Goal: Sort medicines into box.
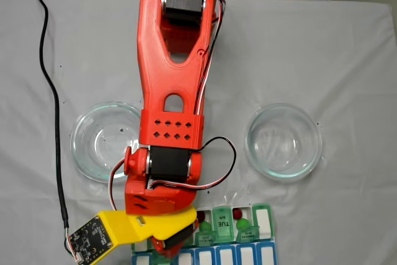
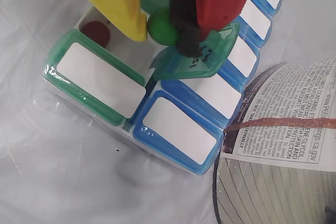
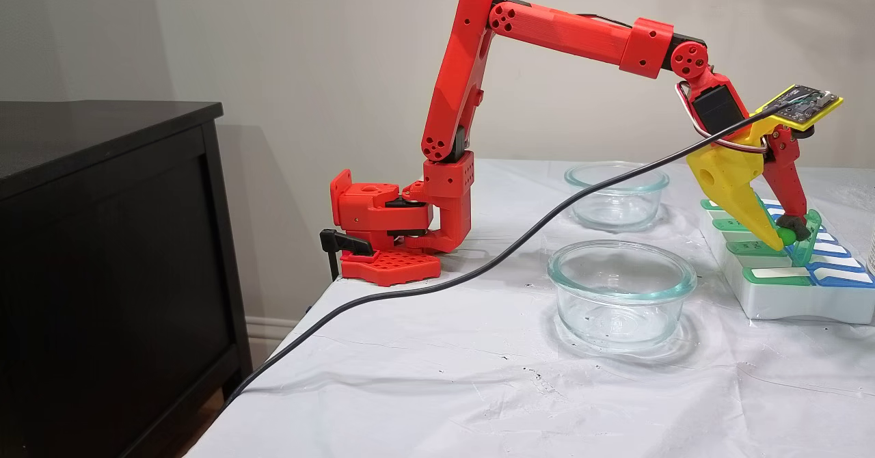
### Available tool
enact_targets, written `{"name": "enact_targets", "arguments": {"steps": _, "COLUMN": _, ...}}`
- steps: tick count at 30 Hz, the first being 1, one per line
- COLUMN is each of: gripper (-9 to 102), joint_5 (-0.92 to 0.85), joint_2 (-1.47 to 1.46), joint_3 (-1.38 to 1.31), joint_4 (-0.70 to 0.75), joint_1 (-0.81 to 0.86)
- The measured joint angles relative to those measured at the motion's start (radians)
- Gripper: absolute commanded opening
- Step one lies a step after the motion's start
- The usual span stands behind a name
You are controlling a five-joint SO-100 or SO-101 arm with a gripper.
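Observation:
My gripper (image 2: 167, 30) is opening on a bright green medicine ball (image 2: 157, 27), still between the yellow finger (image 2: 118, 3) and the red finger's black pad (image 2: 184, 19). It hangs just above an open compartment of the box (image 2: 100, 80), beside a raised green lid (image 2: 194, 61). A dark red ball (image 2: 95, 32) lies in the same open compartment. From above, my gripper (image 1: 166, 247) covers the box's (image 1: 262, 221) left part. Further right, red balls (image 1: 239, 215) and green balls (image 1: 244, 224) lie in open compartments. From the side, my gripper (image 3: 786, 234) has the ball (image 3: 790, 235) over the box (image 3: 786, 304).
Two round glass dishes (image 1: 105, 141) (image 1: 284, 142) stand on the white cloth on either side of the arm. A black cable (image 1: 56, 122) runs along the left to the wrist camera. A printed-label bottle (image 2: 283, 135) stands close to the box's blue row.

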Motion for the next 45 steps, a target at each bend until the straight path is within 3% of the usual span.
{"name": "enact_targets", "arguments": {"steps": 16, "gripper": 26, "joint_5": -0.011, "joint_2": 0.015, "joint_3": 0.04, "joint_4": 0.084, "joint_1": 0.002}}
{"name": "enact_targets", "arguments": {"steps": 17, "gripper": 24, "joint_5": -0.011, "joint_2": 0.023, "joint_3": 0.04, "joint_4": 0.097, "joint_1": 0.002}}
{"name": "enact_targets", "arguments": {"steps": 20, "gripper": 0, "joint_5": 0.003, "joint_2": 0.072, "joint_3": 0.04, "joint_4": 0.175, "joint_1": -0.008}}
{"name": "enact_targets", "arguments": {"steps": 29, "gripper": 0, "joint_5": 0.103, "joint_2": 0.267, "joint_3": 0.067, "joint_4": 0.275, "joint_1": -0.061}}
{"name": "enact_targets", "arguments": {"steps": 36, "gripper": 0, "joint_5": 0.233, "joint_2": 0.523, "joint_3": 0.345, "joint_4": -0.055, "joint_1": -0.219}}
{"name": "enact_targets", "arguments": {"steps": 45, "gripper": 0, "joint_5": 0.255, "joint_2": 0.437, "joint_3": 0.437, "joint_4": -0.417, "joint_1": -0.321}}
